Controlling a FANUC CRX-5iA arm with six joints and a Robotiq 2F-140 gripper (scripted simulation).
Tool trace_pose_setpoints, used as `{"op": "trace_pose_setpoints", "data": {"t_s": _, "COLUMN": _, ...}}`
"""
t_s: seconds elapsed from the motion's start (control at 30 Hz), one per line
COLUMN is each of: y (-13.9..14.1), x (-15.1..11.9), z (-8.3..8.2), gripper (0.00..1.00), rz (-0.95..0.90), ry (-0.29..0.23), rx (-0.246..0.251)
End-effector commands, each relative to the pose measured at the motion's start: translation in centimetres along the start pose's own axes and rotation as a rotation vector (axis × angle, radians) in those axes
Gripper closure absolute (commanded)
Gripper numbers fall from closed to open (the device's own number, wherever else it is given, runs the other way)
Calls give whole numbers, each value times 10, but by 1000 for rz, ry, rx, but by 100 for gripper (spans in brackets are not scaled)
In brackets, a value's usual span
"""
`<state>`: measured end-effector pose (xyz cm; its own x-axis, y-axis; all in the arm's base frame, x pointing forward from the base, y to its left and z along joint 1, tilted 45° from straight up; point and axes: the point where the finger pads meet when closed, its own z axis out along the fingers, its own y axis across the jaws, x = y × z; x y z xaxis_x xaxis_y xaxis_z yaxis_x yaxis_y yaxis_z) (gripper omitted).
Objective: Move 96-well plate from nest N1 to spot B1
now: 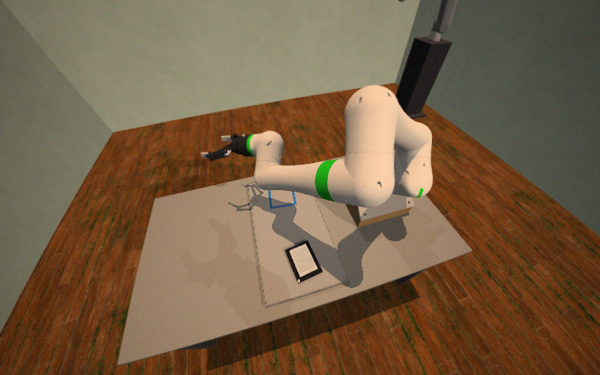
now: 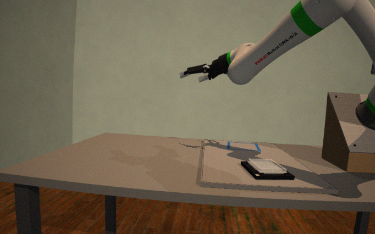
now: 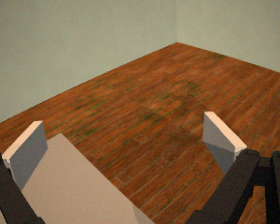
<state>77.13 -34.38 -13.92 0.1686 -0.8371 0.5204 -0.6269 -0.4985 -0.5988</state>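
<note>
The clear 96-well plate (image 1: 303, 261) sits flat in its black nest (image 1: 304, 275) near the front of the deck; it also shows in the exterior view (image 2: 266, 165). The blue taped outline (image 1: 282, 198) lies at the far end of the deck, also seen in the exterior view (image 2: 243, 146). My gripper (image 1: 216, 146) is open and empty, held high beyond the table's far edge, far from the plate; it shows in the exterior view (image 2: 191, 76). In the wrist view the open fingers frame only the floor and a table corner.
A raised deck panel lies on the table. The arm's wedge-shaped base block (image 2: 357, 136) stands at the right. A dark column (image 1: 420, 74) stands on the floor in the far corner.
</note>
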Motion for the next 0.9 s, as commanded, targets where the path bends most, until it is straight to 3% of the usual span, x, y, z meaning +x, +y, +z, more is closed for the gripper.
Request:
{"op": "trace_pose_setpoints", "data": {"t_s": 0.0, "y": -4, "x": -10, "z": -7, "gripper": 0, "rz": 33, "ry": -27, "rx": -29}}
{"op": "trace_pose_setpoints", "data": {"t_s": 0.07, "y": -8, "x": -18, "z": -12, "gripper": 0, "rz": 79, "ry": -67, "rx": -56}}
{"op": "trace_pose_setpoints", "data": {"t_s": 0.2, "y": -12, "x": -28, "z": -19, "gripper": 0, "rz": 88, "ry": -75, "rx": -61}}
{"op": "trace_pose_setpoints", "data": {"t_s": 0.3, "y": -17, "x": -40, "z": -27, "gripper": 0, "rz": 143, "ry": -126, "rx": -92}}
{"op": "trace_pose_setpoints", "data": {"t_s": 0.4, "y": -20, "x": -48, "z": -32, "gripper": 0, "rz": 143, "ry": -126, "rx": -92}}
{"op": "trace_pose_setpoints", "data": {"t_s": 0.5, "y": -26, "x": -59, "z": -40, "gripper": 0, "rz": 196, "ry": -179, "rx": -121}}
{"op": "trace_pose_setpoints", "data": {"t_s": 0.67, "y": -30, "x": -69, "z": -47, "gripper": 0, "rz": 196, "ry": -179, "rx": -121}}
{"op": "trace_pose_setpoints", "data": {"t_s": 0.77, "y": -36, "x": -80, "z": -55, "gripper": 0, "rz": 249, "ry": -235, "rx": -150}}
{"op": "trace_pose_setpoints", "data": {"t_s": 0.87, "y": -41, "x": -91, "z": -63, "gripper": 0, "rz": 249, "ry": -235, "rx": -150}}
